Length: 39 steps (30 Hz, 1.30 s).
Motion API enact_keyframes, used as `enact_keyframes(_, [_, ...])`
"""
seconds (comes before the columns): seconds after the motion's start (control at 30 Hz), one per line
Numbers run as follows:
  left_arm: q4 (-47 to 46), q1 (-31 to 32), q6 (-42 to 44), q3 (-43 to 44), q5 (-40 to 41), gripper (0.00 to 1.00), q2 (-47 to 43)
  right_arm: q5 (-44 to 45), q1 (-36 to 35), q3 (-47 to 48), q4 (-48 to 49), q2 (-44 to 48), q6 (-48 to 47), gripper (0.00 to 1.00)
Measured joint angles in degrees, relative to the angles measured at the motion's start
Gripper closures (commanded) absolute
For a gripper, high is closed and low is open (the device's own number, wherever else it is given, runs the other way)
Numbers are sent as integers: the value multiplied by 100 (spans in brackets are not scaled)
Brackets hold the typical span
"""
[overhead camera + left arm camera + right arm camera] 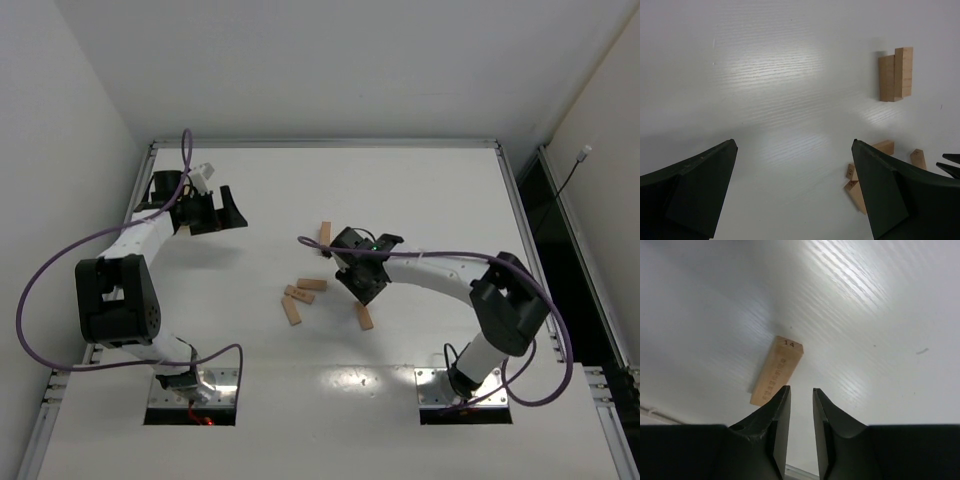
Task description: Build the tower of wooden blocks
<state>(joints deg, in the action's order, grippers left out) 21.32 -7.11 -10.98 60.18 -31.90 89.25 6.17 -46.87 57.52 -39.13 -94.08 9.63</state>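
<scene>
My right pincer (pixel 800 389) is slightly open, holding nothing, a numbered block (pixel 776 371) lying flat just beyond its tips. My left pincer (pixel 794 142) gapes wide. Wood blocks (pixel 311 284) lie scattered around the worktop's (pixel 400 180) middle.

From my right wrist I read "14" printed at the far end of the wooden block (pixel 777 371). A row of smaller characters runs along its top face, too fine to read.
</scene>
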Motion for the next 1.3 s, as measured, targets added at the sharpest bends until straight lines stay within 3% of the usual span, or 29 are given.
enact_keyframes(0.07, [-15, 0, -2, -9, 0, 1, 0, 223, -13, -133, 68, 138, 308, 79])
enact_keyframes(0.1, [-31, 0, -7, -20, 0, 1, -7, 326, -20, -205, 114, 203, 474, 70])
enact_keyframes(0.2, [-44, 0, -22, -103, 7, 1, -72, 610, -22, -374, 236, 391, 951, 57])
enact_keyframes(0.33, [-26, 0, -20, -155, 46, 1, -188, 855, -26, -632, 533, 640, 1464, 53])
enact_keyframes(0.63, [-31, 0, -20, -190, 184, 1, -291, 1012, -68, -1082, 942, 876, 2083, 53])
enact_keyframes(1.3, [-42, 0, 28, -199, 278, 1, -199, 251, -321, -1572, 1700, 1051, 2100, 56])
